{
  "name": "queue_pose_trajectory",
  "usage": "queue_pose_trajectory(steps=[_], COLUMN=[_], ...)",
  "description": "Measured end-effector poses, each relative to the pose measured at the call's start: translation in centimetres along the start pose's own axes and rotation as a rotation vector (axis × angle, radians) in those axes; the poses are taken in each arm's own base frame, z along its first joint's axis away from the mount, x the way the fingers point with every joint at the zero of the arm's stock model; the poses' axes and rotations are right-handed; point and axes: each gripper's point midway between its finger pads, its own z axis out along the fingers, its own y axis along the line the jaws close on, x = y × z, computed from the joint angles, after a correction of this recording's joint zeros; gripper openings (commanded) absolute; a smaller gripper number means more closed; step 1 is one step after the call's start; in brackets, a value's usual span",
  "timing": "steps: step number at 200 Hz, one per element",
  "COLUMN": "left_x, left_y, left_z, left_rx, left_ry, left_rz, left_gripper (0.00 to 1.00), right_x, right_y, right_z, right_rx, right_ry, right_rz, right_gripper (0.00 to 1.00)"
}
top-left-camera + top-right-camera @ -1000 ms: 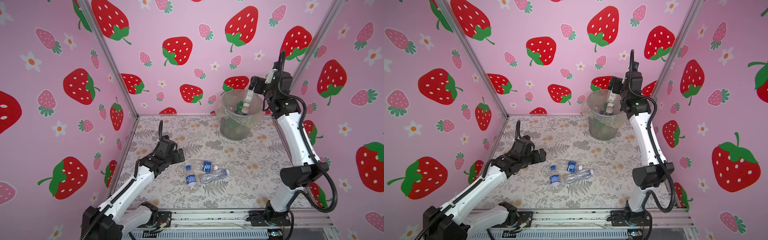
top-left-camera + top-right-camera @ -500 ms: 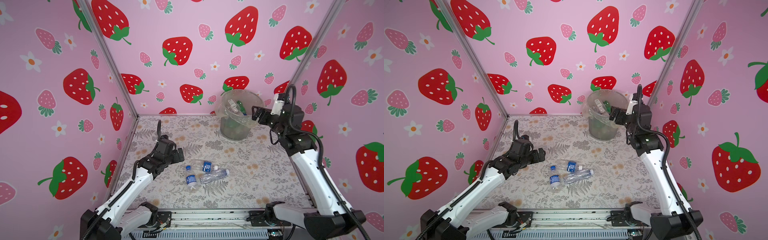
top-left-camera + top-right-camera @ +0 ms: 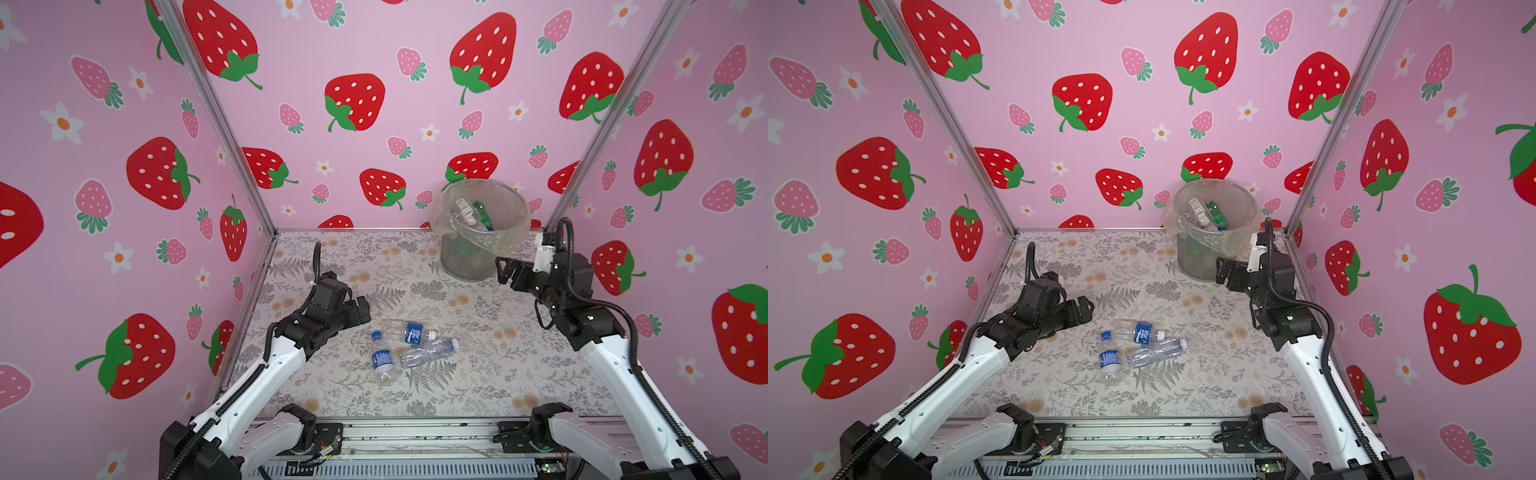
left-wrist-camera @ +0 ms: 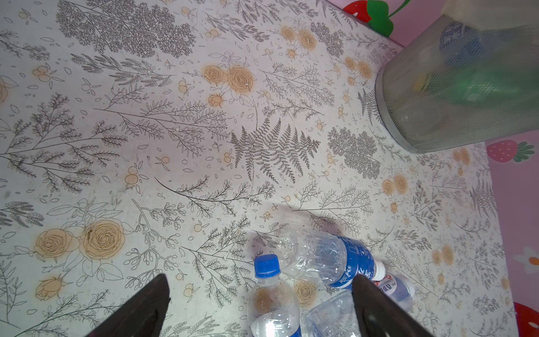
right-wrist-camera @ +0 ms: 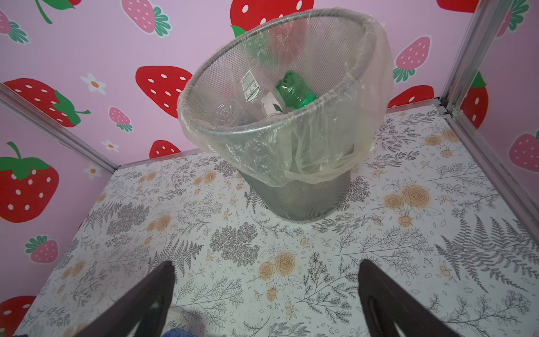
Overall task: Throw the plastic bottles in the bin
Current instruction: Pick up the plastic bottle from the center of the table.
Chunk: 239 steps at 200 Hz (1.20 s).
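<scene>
Left wrist view is showing the left end effector hanging wide open just beside three plastic bottles lying clustered on the worktop, near its middle (two blue-labelled). The right end effector is gaping empty, facing the bin in the back right corner; further bottles are sitting inside.

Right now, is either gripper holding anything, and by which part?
Nothing is held. The left gripper is open and empty beside the three loose bottles; the right gripper is open and empty near the bin.
</scene>
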Motion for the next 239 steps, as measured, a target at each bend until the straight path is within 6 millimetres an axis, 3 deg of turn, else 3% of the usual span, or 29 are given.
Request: queue_pose_trajectory(steps=[33, 65, 94, 131, 179, 239], left_x=[1.1, 5.0, 6.7, 7.9, 10.8, 12.1], left_y=[0.0, -0.1, -1.1, -2.1, -1.4, -1.8], left_z=[-0.2, 1.3, 1.7, 2.3, 4.2, 5.1], left_rx=[0.022, 0.016, 0.021, 0.026, -0.017, -0.027], left_ry=[-0.013, 0.063, 0.087, 0.099, 0.167, 0.2], left_rz=[-0.04, -0.037, -0.02, -0.018, -0.027, -0.008], left_gripper=[0.99, 0.99, 0.99, 1.0, 0.99, 0.94], right_x=[1.5, 3.3, 4.5, 4.9, 5.4, 5.7], right_y=[-0.2, -0.4, -0.7, -0.8, -0.8, -0.9], right_z=[-0.8, -1.0, -1.2, -1.4, -1.6, -1.8], right_rx=[-0.011, -0.023, -0.028, -0.028, -0.029, -0.03], right_ry=[0.012, 0.036, 0.052, 0.056, 0.066, 0.076], right_rz=[0.003, 0.016, 0.03, 0.031, 0.031, 0.033], right_gripper=[0.99, 0.99, 0.99, 0.99, 0.99, 0.99])
